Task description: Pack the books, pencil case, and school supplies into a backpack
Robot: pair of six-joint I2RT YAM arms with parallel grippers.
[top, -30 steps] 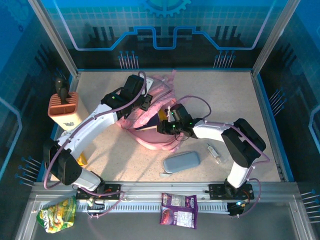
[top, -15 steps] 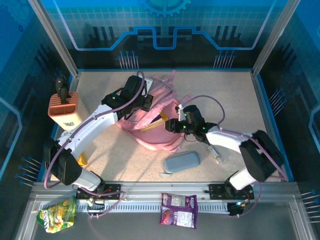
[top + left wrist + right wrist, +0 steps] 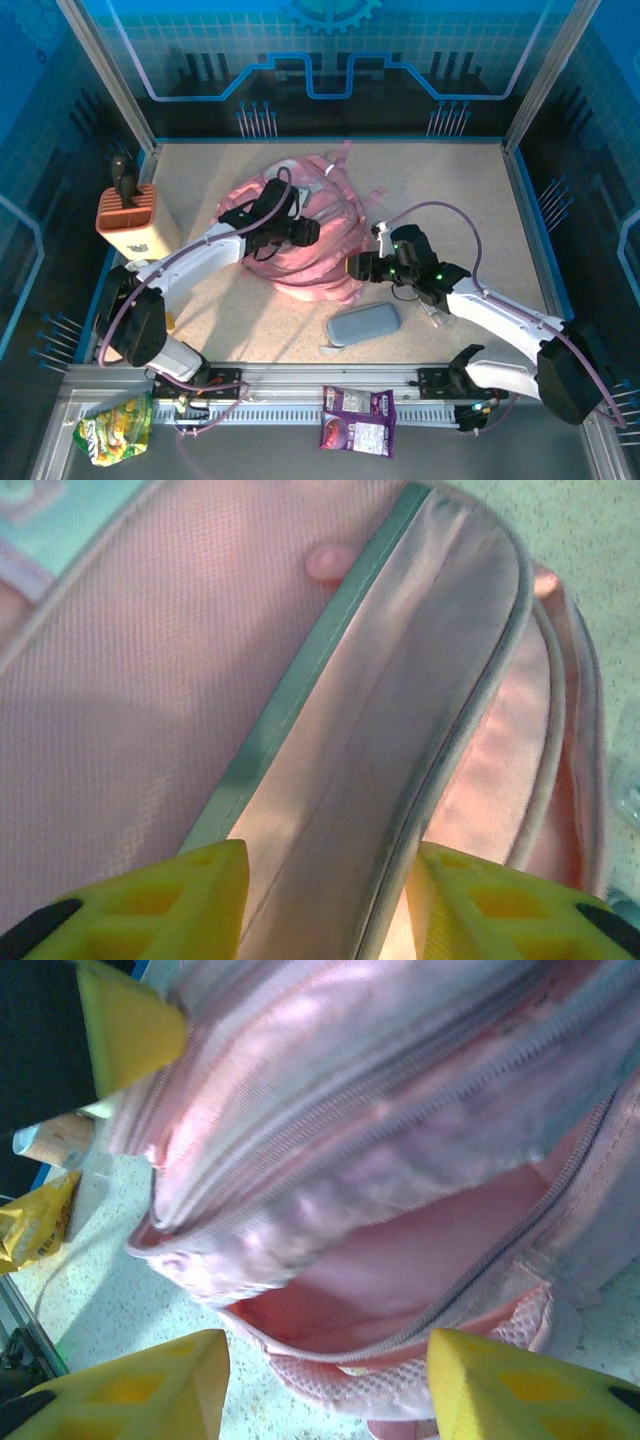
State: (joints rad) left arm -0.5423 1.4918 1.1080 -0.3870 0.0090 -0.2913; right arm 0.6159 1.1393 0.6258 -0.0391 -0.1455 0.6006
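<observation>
On the left half of the table (image 3: 450, 190), the left gripper (image 3: 306, 233) hangs over the pink backpack (image 3: 320, 195), its yellow fingers (image 3: 150, 900) partly apart, a fabric flap running between them unpinched. Further right, the right gripper (image 3: 353, 266) faces the bag's unzipped mouth, fingers spread wide and empty. The grey-blue pencil case (image 3: 363, 324) lies on the table just beside it.

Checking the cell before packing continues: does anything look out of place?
Two snack packs lie off the table, on the front metal ledge: a purple packet and a green bag. The pink backpack lies slumped with its opening gaping.
</observation>
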